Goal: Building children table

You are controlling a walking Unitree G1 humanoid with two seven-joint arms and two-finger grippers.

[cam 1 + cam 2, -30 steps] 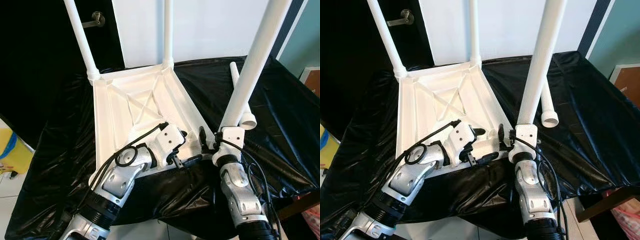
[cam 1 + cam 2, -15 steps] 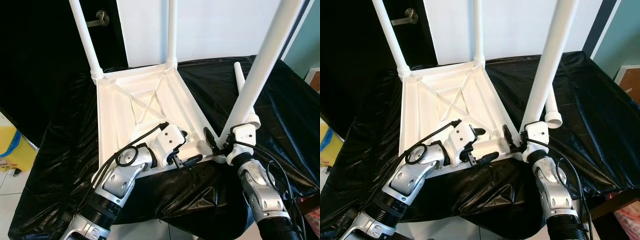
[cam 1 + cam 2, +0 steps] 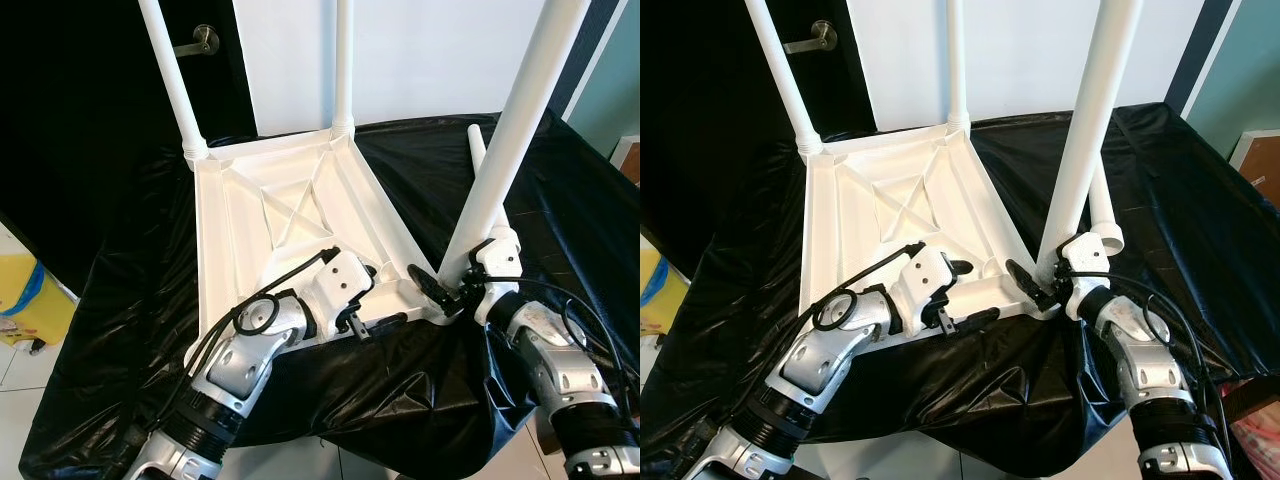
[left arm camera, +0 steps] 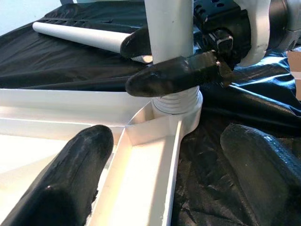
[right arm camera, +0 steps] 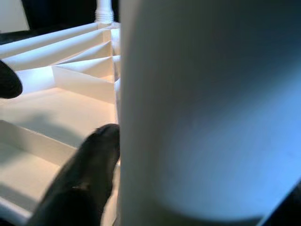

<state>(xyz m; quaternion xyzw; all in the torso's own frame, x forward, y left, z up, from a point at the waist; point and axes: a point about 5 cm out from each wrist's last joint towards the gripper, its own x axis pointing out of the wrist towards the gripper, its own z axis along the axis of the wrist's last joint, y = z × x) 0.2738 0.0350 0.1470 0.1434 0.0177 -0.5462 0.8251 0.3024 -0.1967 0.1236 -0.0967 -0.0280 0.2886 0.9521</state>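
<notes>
A white children's tabletop lies upside down on black sheeting. Two white legs stand in its far corners. A third leg stands tilted at the near right corner socket, and my right gripper is open around it just above its base. My left gripper is open and straddles the near rim, one finger inside the tabletop and the other over the sheeting. A fourth leg lies loose on the sheeting behind the tilted one.
Black sheeting covers the whole work surface and hangs over its front edge. Behind stand a dark door with a metal handle and a white wall. A yellow object sits on the floor at the left.
My right forearm has swung out to the right while its gripper stays around the third leg at the near right corner. The left gripper has kept its place; the view shifted slightly.
</notes>
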